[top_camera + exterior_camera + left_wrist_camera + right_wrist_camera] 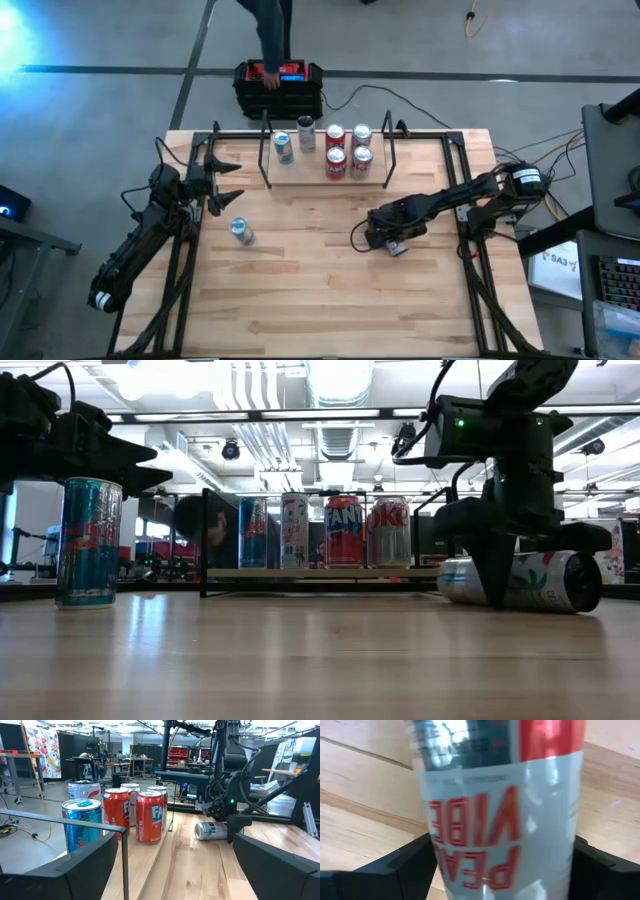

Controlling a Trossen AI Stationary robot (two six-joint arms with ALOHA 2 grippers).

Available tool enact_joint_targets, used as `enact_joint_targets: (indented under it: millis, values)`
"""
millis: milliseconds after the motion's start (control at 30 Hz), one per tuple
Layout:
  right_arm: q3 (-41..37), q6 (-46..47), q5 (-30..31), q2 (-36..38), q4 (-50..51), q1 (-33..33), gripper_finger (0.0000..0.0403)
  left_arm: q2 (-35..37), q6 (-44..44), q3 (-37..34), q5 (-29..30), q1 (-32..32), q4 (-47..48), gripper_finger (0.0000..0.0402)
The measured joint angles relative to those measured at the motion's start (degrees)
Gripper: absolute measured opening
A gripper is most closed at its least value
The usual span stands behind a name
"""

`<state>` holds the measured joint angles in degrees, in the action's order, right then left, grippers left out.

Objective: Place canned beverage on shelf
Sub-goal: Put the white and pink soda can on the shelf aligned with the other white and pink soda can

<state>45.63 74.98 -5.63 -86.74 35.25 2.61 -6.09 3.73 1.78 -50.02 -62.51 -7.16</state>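
Note:
A pale can with red lettering [545, 582] lies on its side on the tabletop right of centre. My right gripper [392, 240] is down over it from above and shut on it. A blue can [240, 232] stands upright on its base at the table's left. Just beyond it, my left gripper [225, 185] waits level and open, holding nothing. The shelf [310, 178], a light-wood plank between black rod uprights, sits at the far middle. Several cans stand on it, among them red ones [343, 532] and a blue one [283, 148]. My right gripper pinches the lying can's round wall [445, 865] between its two fingers, one on each side, about mid-length. The fingers [490, 575] come steeply from above and lie across the can. The can stays on its side, at tabletop level in the low view.
A black-and-red box [278, 88] stands on the floor past the far edge, with a person [270, 30] bent over it. Black frame rails [460, 200] run along the table's left and right sides. Bare wood [320, 300] fills the near half.

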Motion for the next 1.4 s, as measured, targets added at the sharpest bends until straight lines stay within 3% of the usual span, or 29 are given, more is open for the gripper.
enact_joint_targets:
  millis: [167, 367, 600, 1000, 1300, 1400]
  values:
    - [0.0, 1.2, 0.9, 0.0, 0.2, 0.0, 0.0313, 0.0, 0.0, 0.0, 0.0, 0.0, 0.0, 0.0380]
    - [0.0, 3.4, 1.3, 0.0, 0.1, 0.0, 0.0235, 0.0, 0.0, 0.0, 0.0, 0.0, 0.0, 0.0380]
    - [0.1, 6.9, -0.1, 0.0, 0.0, 0.7, 0.0235, 0.0, 0.0, 0.0, 0.0, 0.0, 0.0, 0.0380]
    - [7.3, 6.2, -23.3, 0.0, 6.4, 2.4, 0.0235, 0.0, 0.0, 0.0, 0.0, 0.0, 0.0, 0.0380]
    - [15.8, -6.3, -35.2, 0.0, 10.6, 8.5, 0.0235, 0.0, 0.0, 0.0, 0.0, 0.0, 0.0, 0.0380]
    - [18.7, -8.6, -36.2, 0.0, 15.3, 10.0, 0.0235, 0.0, 0.0, 0.0, 0.0, 0.0, 0.0, 0.0380]
